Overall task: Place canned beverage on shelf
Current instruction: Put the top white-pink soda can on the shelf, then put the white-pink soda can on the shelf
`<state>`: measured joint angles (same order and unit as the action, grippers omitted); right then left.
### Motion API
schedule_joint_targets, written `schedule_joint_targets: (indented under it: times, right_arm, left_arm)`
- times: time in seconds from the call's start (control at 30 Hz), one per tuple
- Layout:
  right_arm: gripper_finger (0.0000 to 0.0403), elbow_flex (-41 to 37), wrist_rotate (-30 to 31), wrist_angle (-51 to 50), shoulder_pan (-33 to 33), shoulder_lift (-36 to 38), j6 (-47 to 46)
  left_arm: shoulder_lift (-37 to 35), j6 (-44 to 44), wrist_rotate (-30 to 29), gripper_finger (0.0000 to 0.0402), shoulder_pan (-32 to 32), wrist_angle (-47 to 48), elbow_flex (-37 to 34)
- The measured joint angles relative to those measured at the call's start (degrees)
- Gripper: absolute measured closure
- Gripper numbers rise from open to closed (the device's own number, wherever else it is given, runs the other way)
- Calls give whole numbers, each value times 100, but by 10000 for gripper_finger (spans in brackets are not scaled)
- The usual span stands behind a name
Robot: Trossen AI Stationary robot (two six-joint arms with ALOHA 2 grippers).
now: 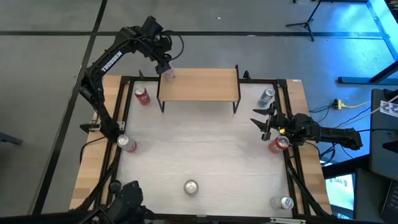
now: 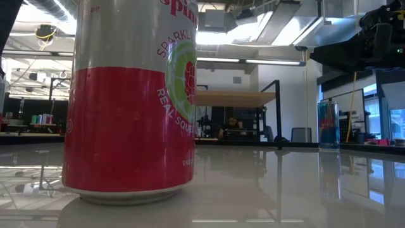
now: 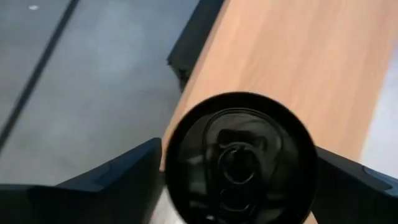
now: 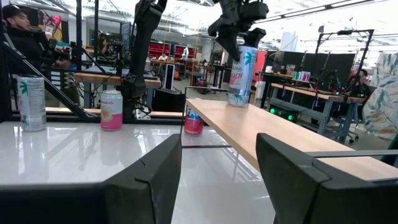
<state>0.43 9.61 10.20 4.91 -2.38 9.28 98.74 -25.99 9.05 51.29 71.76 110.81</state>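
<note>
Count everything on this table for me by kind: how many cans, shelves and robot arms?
Shelf: 1
Can on the shelf: 1
Cans on the tabletop: 7
Robot arms: 2
Total: 11

Open-plan robotics lab: rows of workbenches (image 4: pixel 311 93), ceiling strip lights (image 2: pixel 253 61), camera stands (image 1: pixel 305 25), floor cables (image 1: pixel 348 104).

Pale tabletop (image 1: pixel 205 149), tripod stand (image 1: pixel 305 25) on the grey floor, perhaps a seated person (image 4: pixel 18 31) beyond.
</note>
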Motion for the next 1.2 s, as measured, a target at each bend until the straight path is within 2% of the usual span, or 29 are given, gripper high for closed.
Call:
schedule_joint_targets:
  times: [0.1, 0.6, 0.77, 0.93, 1.2]
  right_arm:
    - [198, 0, -2, 0, 0, -1, 0]
    - [198, 0, -2, 0, 0, -1, -35]
    - [198, 0, -2, -2, 0, 0, -44]
    - [198, -2, -2, 0, 0, 1, -44]
    - [198, 0, -2, 0, 0, -1, -173]
  left_arm:
    - [0, 12, -188, 56, -103, 43, 231]
    - [-13, 639, -205, 55, -842, 796, 1749]
    - [-35, 870, -215, 56, -1393, 992, 1805]
    - [-50, 1149, -515, 62, -2039, 1128, 1805]
    - [-61, 2409, -587, 62, -3262, 1833, 1692]
